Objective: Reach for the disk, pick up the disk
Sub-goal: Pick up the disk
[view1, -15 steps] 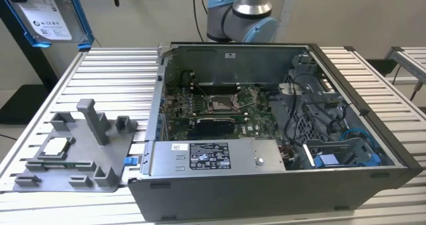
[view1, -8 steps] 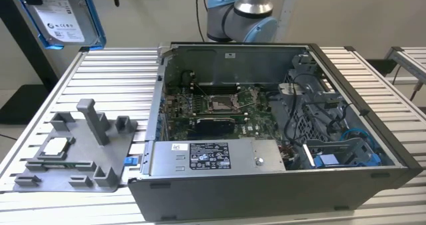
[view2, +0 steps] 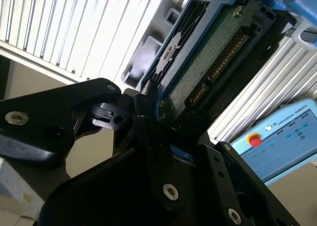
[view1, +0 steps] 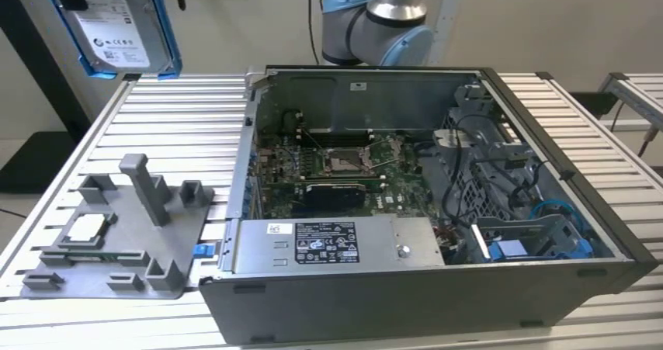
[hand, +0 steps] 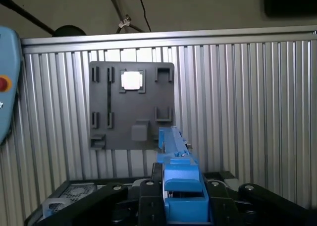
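Blue-railed and silver, the disk (view1: 119, 24) hangs clamped tight in my pincer (hand: 183, 189), high above the ribbed tabletop (view1: 176, 125) and grey fixture tray (hand: 131, 112).

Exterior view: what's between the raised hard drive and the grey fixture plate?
Only bare ribbed aluminium table, in the exterior view; the silver-grey hard drive with blue plastic rails hangs above the grey plastic fixture plate.

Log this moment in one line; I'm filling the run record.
gripper: shut on disk | disk: held in air over table, apart from grey fixture | task: disk picked up
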